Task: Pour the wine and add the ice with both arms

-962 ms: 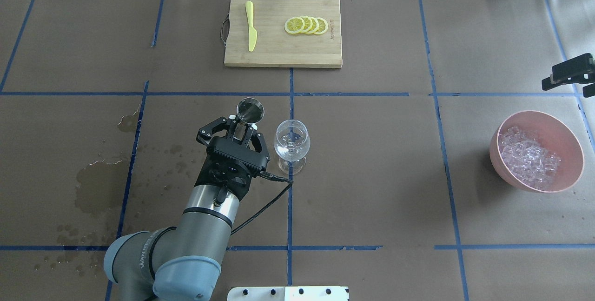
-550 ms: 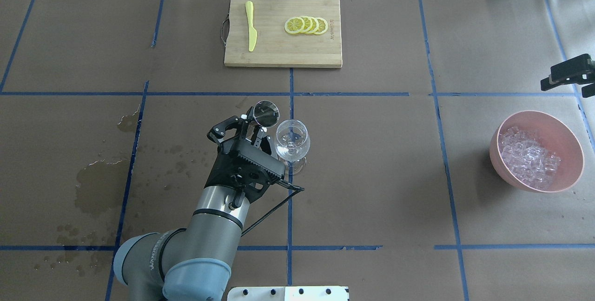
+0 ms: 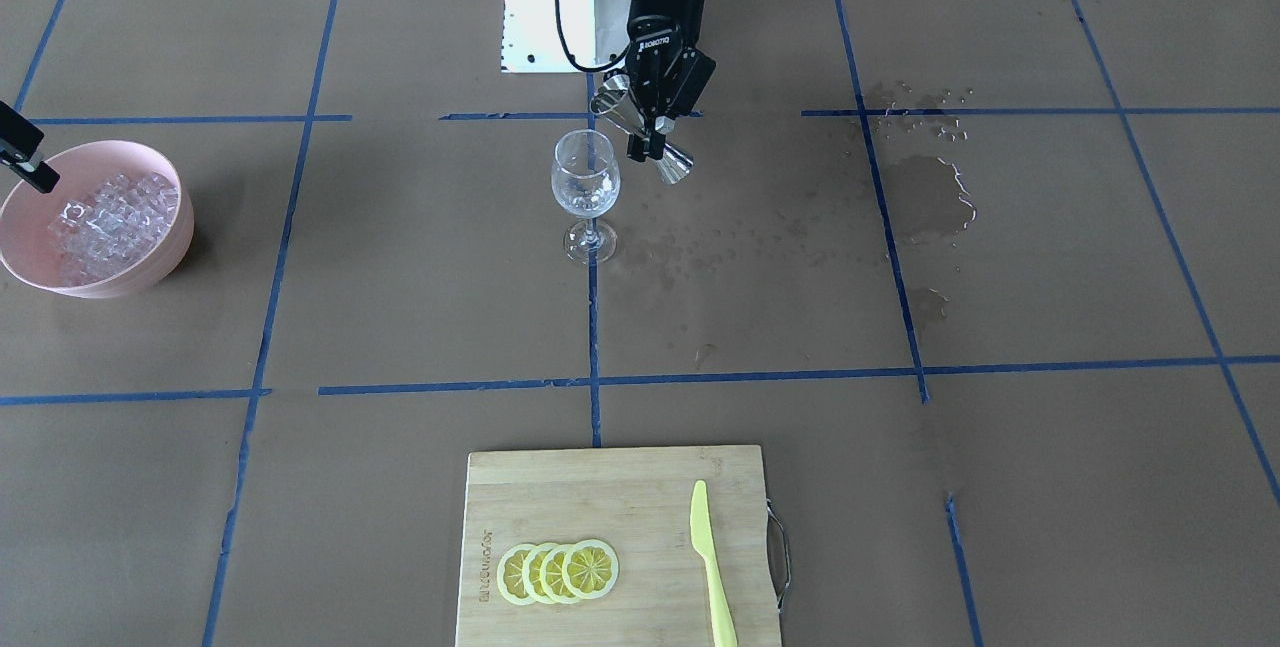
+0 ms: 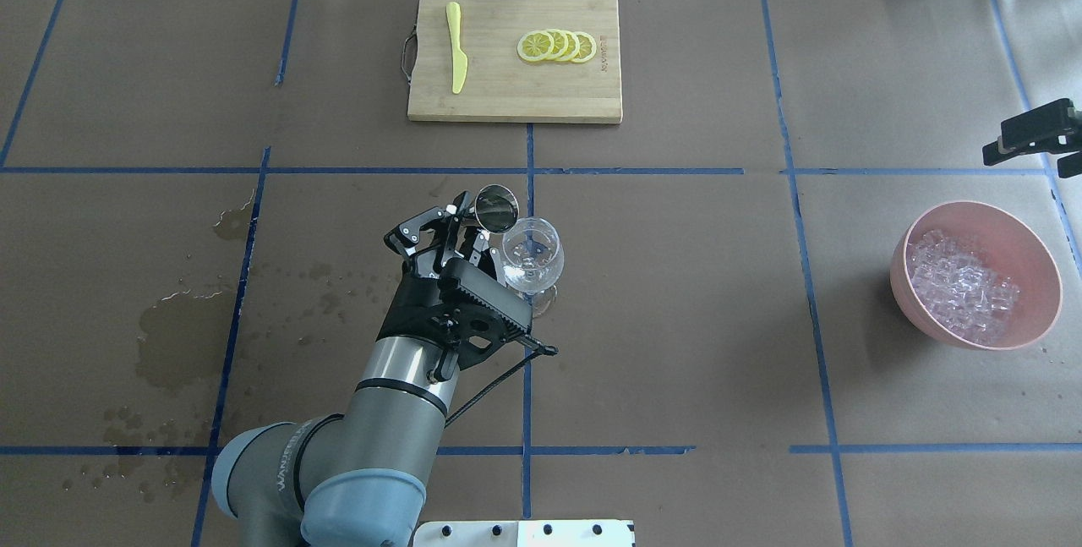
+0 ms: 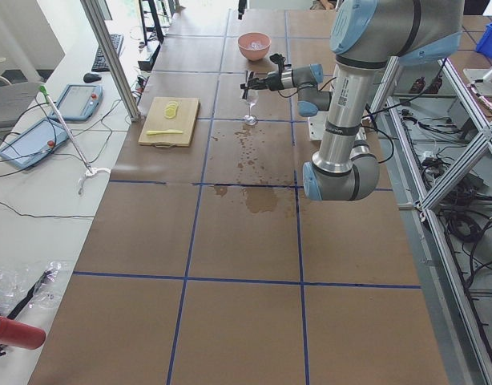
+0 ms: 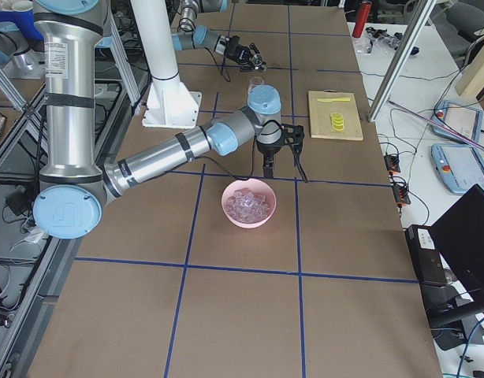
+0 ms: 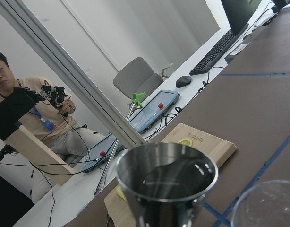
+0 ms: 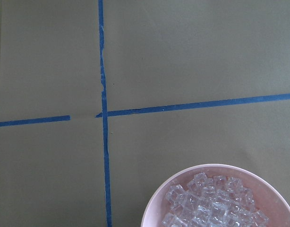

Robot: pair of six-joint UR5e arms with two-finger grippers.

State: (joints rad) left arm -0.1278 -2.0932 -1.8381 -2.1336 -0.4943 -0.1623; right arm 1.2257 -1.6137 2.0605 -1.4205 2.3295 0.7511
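Observation:
My left gripper (image 4: pixel 467 226) is shut on a steel jigger (image 4: pixel 496 208) at its waist and holds it tilted, mouth towards the clear wine glass (image 4: pixel 531 258) just to its right. In the left wrist view the jigger (image 7: pixel 166 176) holds wine (image 7: pixel 175 182) and the glass rim (image 7: pixel 270 208) shows at the lower right. In the front view the gripper (image 3: pixel 650 134) holds it beside the glass (image 3: pixel 586 179). Ice cubes (image 4: pixel 962 283) fill a pink bowl (image 4: pixel 1027 238) at the right. My right gripper (image 4: pixel 1030 137) hovers open and empty beyond the bowl; its wrist view shows the ice (image 8: pixel 211 203).
A bamboo cutting board (image 4: pixel 507 95) with lemon slices (image 4: pixel 558 46) and a yellow knife (image 4: pixel 456 48) lies at the far middle. Wet spots (image 4: pixel 173 336) darken the paper on the left. The white base plate (image 4: pixel 524 533) is at the near edge.
My left gripper has moved right towards the glass and rolled, tipping the jigger a little towards it. The right gripper has barely moved.

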